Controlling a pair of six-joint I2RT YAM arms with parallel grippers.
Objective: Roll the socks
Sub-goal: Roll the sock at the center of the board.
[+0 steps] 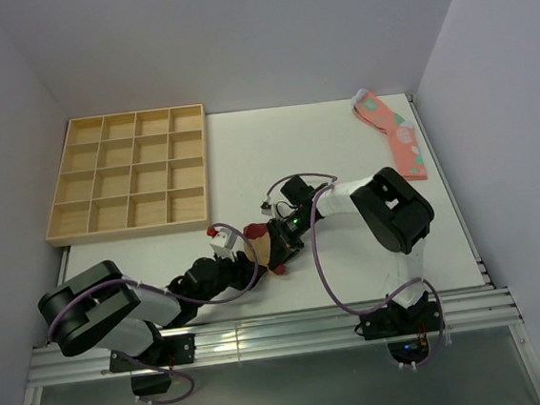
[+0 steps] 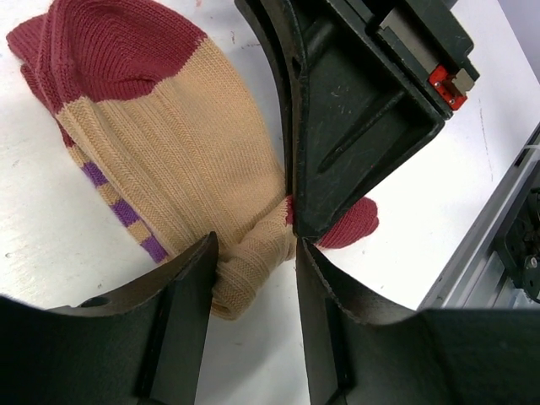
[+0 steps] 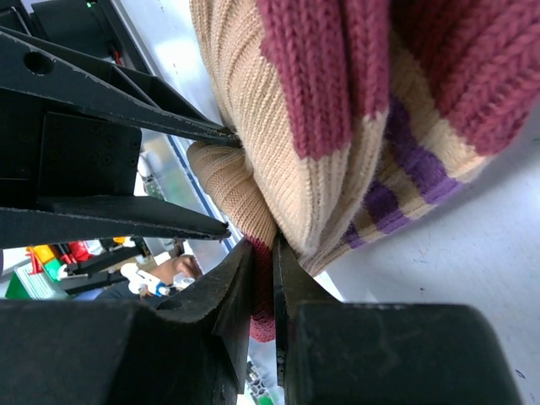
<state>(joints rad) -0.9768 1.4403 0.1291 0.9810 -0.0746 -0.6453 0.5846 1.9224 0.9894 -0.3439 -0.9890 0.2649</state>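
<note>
A tan sock with red toe and heel and purple stripes [image 1: 259,246] lies on the white table between my two grippers. In the left wrist view the sock [image 2: 169,143] is partly bunched, and its folded tan end sits between the jaws of my left gripper [image 2: 255,278], which are apart; the end touches the left finger. My right gripper [image 3: 263,283] is shut on a red fold of the sock [image 3: 337,126]. It also shows in the left wrist view as a black body [image 2: 354,110] pressed onto the sock. In the top view the left gripper [image 1: 244,260] and the right gripper [image 1: 279,243] meet at the sock.
A pink patterned sock pair [image 1: 393,135] lies at the back right corner. A wooden tray with several compartments [image 1: 130,174] stands at the back left. The table's near edge with its metal rail [image 1: 263,329] is just in front of the grippers.
</note>
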